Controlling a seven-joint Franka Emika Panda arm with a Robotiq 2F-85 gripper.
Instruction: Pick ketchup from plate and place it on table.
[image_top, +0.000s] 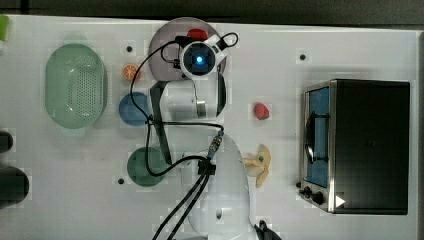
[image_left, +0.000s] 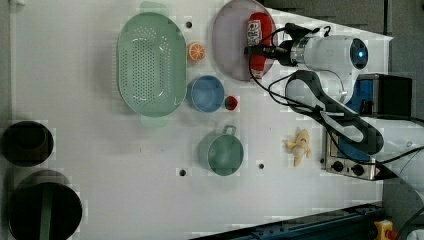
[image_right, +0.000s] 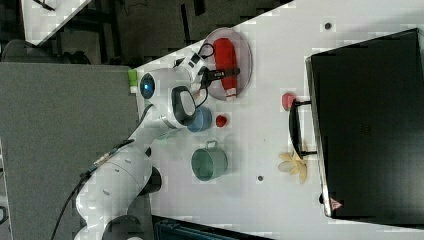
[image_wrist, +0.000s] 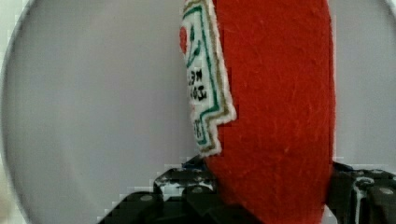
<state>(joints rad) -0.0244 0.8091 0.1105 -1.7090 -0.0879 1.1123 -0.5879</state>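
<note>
On the plate (image_left: 227, 45), the ketchup (image_wrist: 275, 107) is seen lying between the fingers (image_wrist: 187, 186) of the gripper (image_left: 257, 50), which are set against its sides. Its far end is cut off in the wrist view, and from the top view most of it is hidden by the arm.

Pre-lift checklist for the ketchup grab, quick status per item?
1. Ketchup between the jaws: ok, the wrist view shows a finger on each side of the red body.
2. Gripper across the bottle's middle: ok in the right view.
3. Jaws fully clamped on the bottle: ok.
4. Bottle on the plate: ok, nothing else lies on the plate.
5. Free table for the drop: ok, bare white top between plate and toaster oven.
6. Neighbours clear of the lift: ok, orange slice and blue bowl sit off the plate.
</note>
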